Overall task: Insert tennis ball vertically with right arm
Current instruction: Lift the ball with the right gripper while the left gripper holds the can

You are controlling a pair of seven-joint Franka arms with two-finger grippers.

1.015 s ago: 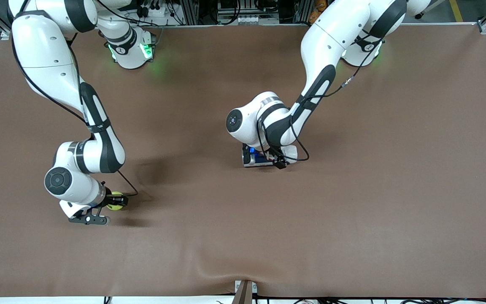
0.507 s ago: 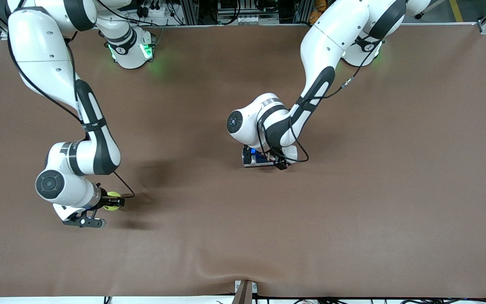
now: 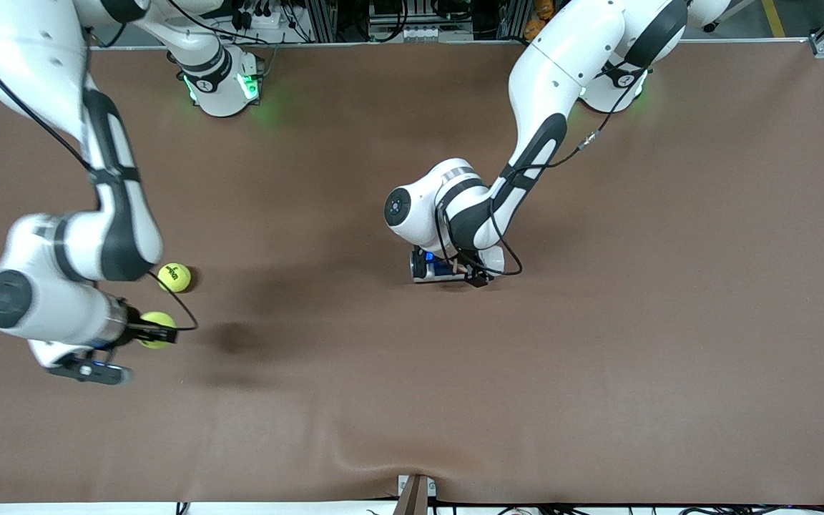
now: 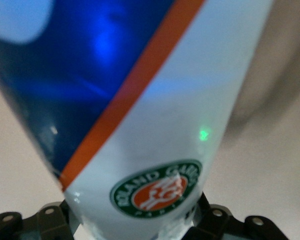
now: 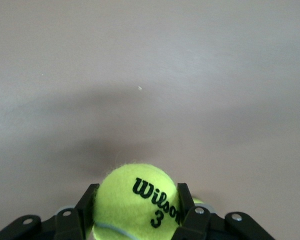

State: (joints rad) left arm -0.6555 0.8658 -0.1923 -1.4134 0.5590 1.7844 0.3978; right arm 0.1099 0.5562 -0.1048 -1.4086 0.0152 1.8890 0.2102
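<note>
Two tennis balls show on the right arm's end of the bench (image 3: 598, 400). One, the held tennis ball (image 3: 157, 329), sits clamped between the fingers (image 5: 82, 212) of the right hand (image 3: 141, 331), raised over bare brown cloth; in the right wrist view its black "Wilson 3" print faces the camera, and a dark shadow lies on the cloth under it. The loose tennis ball (image 3: 174, 277) rests on the bench just beside the right hand, farther from the front camera, partly tucked against the right arm's forearm and its black cable, not touching the held one.

Near the middle of the bench, well apart from the right hand and toward the left arm's end, the left hand (image 3: 448, 270) is down low and closing around the tennis ball can (image 4: 140, 115), a clear tube with a blue, white and orange label and a round Roland Garros badge. From the front the left arm's wrist covers most of the can, so only a blue and white sliver shows; which way its long axis runs or its mouth faces cannot be told.
</note>
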